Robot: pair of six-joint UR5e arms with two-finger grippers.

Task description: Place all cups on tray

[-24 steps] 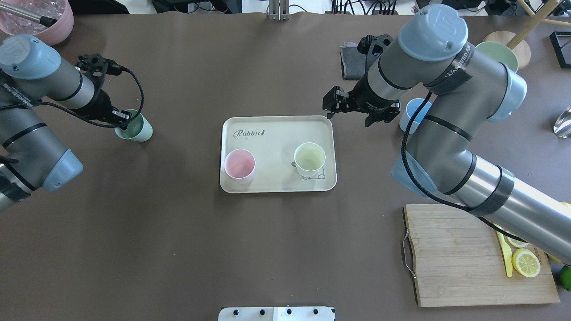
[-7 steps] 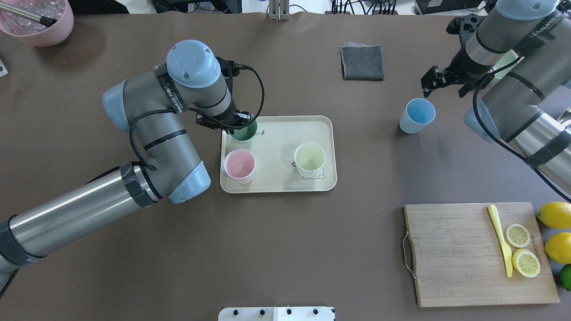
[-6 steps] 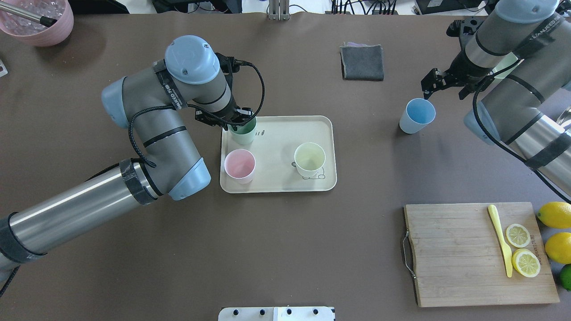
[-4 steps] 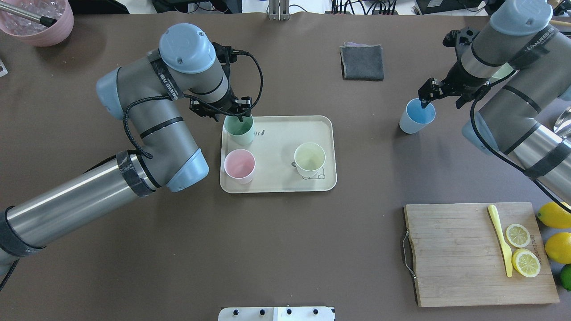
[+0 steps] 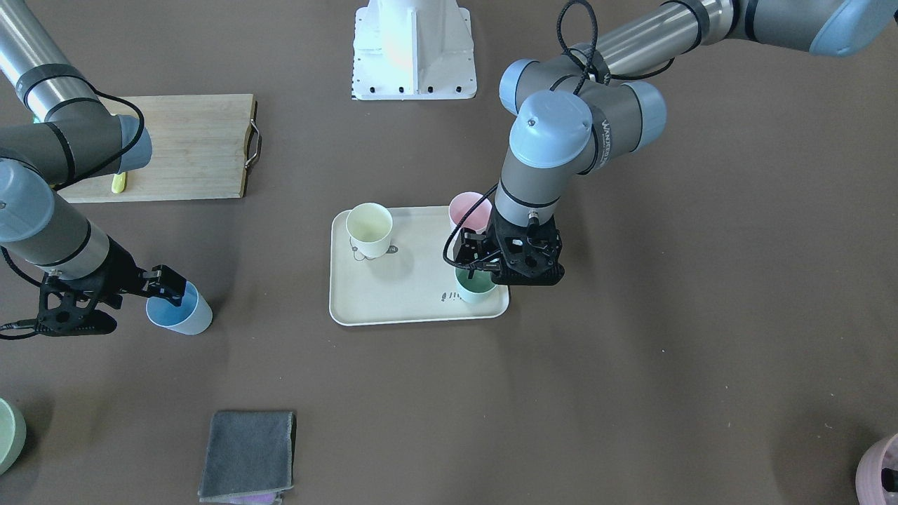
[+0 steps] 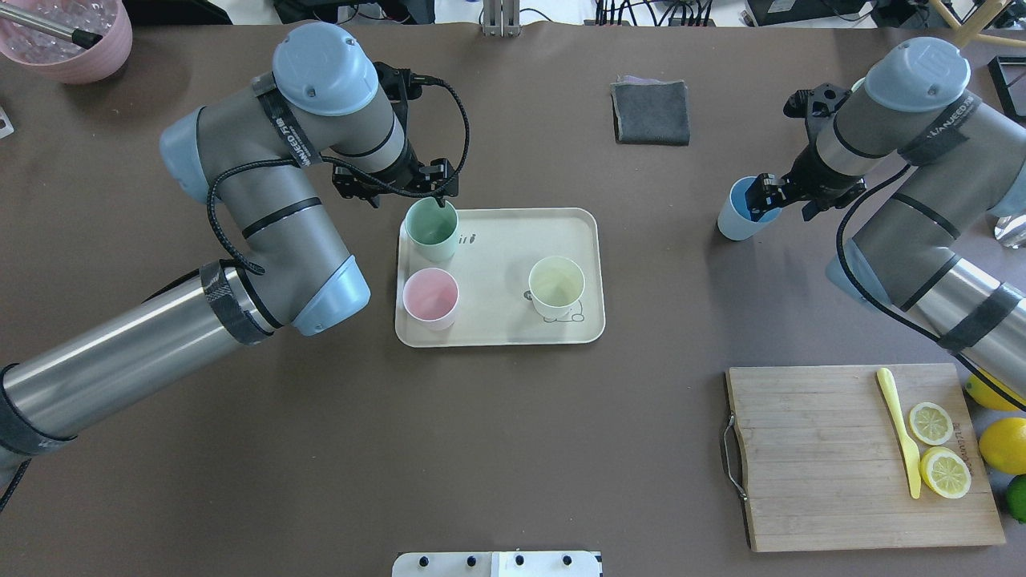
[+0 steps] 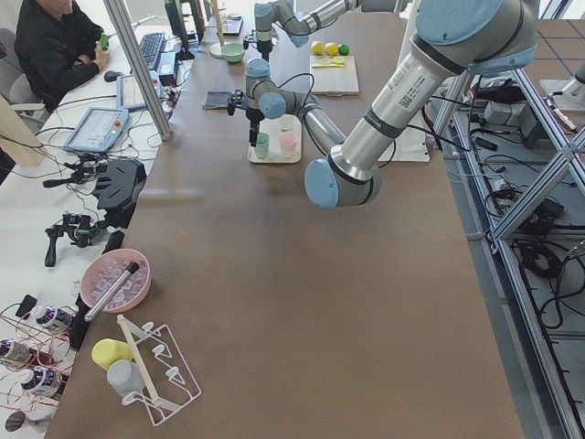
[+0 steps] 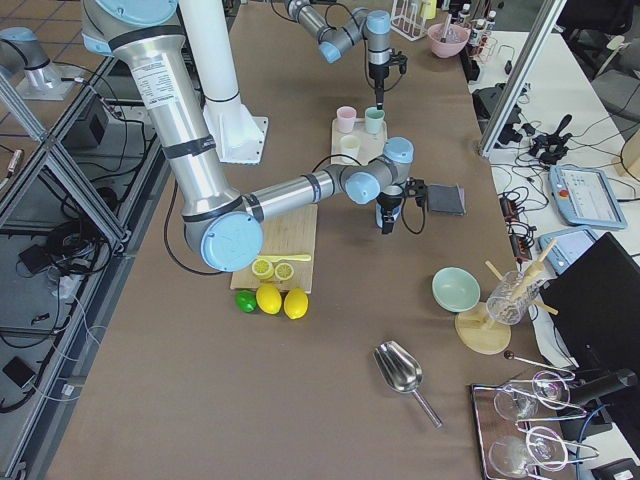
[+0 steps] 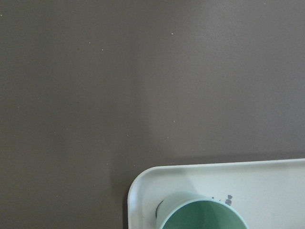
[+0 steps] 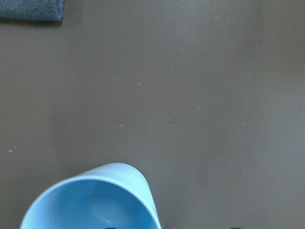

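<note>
1. L gripper (image 6: pixel 417 186) has come up since half a sec ago. It was down at the rim of the green cup (image 6: pixel 431 232), now it hangs just above it. Cup's standing on the tray (image 6: pixel 513 240), far left corner, over the printed script.
2. R gripper (image 6: pixel 779 200) has swung in & dropped onto the blue cup (image 6: pixel 733 220). A sec ago it sat beyond it.
3. L arm pose: forearm in from the left edge, elbow folded, wrist pointing down over that tray corner. Fingers look parted, holding nothing.
4. R arm pose: in from the right edge, wrist angled down at the blue cup. Fingers wide, one inside the rim, one outside, not closed on it.
5. Cups: 6. On tray: 3, namely green, pink cup (image 6: pixel 430 296) & yellow cup (image 6: pixel 556 287), all upright. Green & pink sit close together, yellow apart toward the tray's right end. Off tray: 3, the blue, on the table (image 6: pixel 513 449), well right of the tray, & 2 on the white rack.
6. Trays: 1. Arms: 2. Also 1 grey cloth (image 6: pixel 651 112) beyond the tray, and 1 chopping board (image 6: pixel 809 457) near right w/ 2 lemon slices (image 6: pixel 931 423) & 1 knife (image 6: pixel 898 433).
</note>
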